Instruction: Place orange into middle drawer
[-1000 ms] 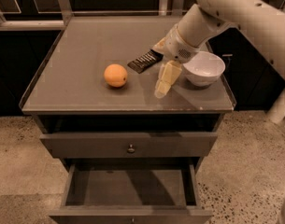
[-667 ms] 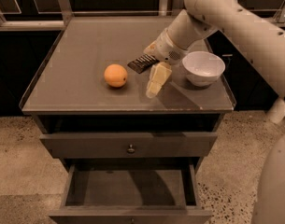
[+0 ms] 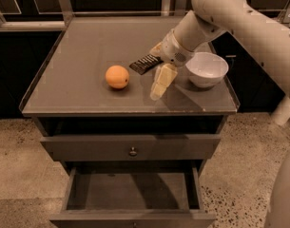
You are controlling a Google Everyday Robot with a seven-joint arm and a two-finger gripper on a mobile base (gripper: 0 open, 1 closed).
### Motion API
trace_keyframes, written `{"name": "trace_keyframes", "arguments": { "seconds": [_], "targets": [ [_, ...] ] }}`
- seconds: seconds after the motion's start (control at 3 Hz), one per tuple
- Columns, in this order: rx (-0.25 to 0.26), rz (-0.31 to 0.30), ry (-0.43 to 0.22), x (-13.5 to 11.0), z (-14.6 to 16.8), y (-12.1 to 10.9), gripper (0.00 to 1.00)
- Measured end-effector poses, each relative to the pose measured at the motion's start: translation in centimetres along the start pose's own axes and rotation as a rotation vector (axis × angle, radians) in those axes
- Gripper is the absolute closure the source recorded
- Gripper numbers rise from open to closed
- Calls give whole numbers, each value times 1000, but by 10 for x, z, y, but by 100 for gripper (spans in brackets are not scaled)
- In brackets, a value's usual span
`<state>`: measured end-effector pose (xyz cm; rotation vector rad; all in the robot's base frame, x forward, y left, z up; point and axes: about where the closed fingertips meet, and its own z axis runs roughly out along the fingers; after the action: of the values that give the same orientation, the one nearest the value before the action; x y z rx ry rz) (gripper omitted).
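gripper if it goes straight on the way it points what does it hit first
Likely the bare tabletop just under the gripper, right of the orange, not the fruit itself; depth is unclear.

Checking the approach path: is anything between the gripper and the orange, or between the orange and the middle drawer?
Nothing visible. The gripper hangs beside the orange over bare tabletop; the dark packet lies behind that line. The middle drawer stands open below.

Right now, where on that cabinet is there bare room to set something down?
On the cabinet top, the left side up to the orange is bare, and the back strip. The open middle drawer is bare inside. Crowded: the right side, where the gripper hovers beside a dark packet and the white bowl.
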<state>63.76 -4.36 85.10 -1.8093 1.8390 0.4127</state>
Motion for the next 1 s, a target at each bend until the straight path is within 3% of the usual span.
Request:
{"name": "trace_keyframes", "arguments": {
  "seconds": [0.33, 1.0],
  "targets": [
    [-8, 11, -53, -11, 10, 2, 0],
    [-38, -29, -125, -46, 34, -13, 0]
  ]
}}
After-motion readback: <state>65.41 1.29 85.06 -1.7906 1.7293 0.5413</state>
